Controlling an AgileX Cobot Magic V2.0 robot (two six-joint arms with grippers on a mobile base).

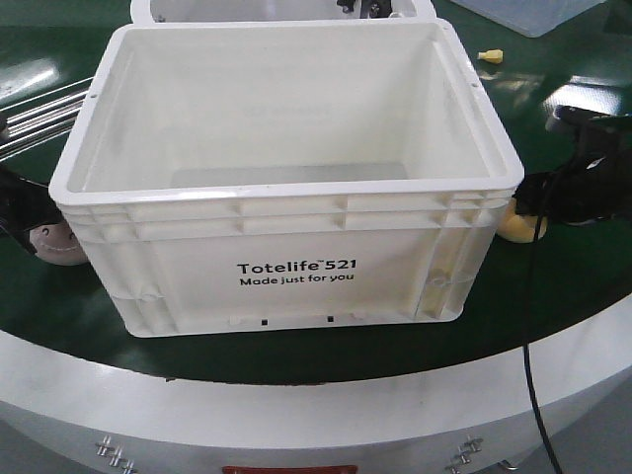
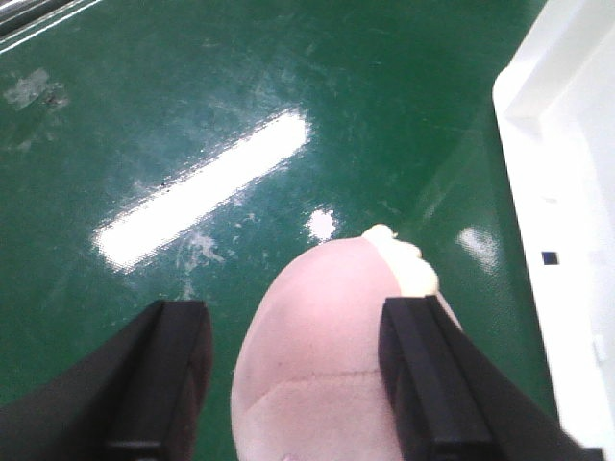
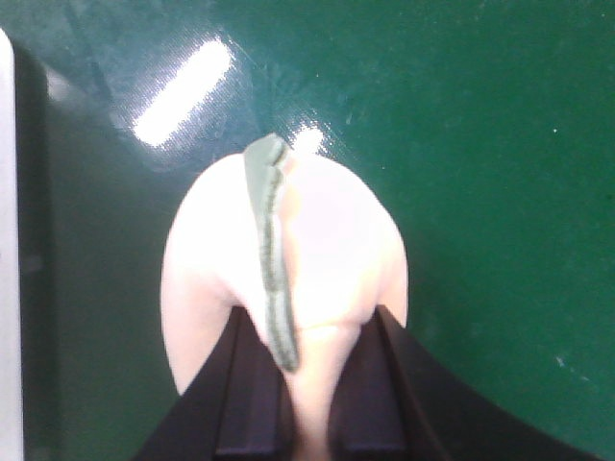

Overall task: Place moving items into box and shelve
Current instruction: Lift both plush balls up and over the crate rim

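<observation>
Your box [image 1: 296, 267] is a large white rectangular crate of smooth hard plastic, with a ribbed rim and black print on its side. It stands upright and open-topped in the middle of the glossy green worktop [image 1: 592, 296], between your two arms. Your left fingers [image 2: 423, 384], black and blocky, are spread around a smooth pinkish rounded item [image 2: 317, 355] with a lumpy cream tip. The finger nearer the box touches the item, while the other stands off it with green showing between. The box wall lies just beside them, on their right. Your right fingers [image 3: 250, 403] pinch the narrow end of a pale egg-shaped item [image 3: 336, 250] with a raised green ridge. In that wrist view the box's edge shows as a white sliver at the far left.
</observation>
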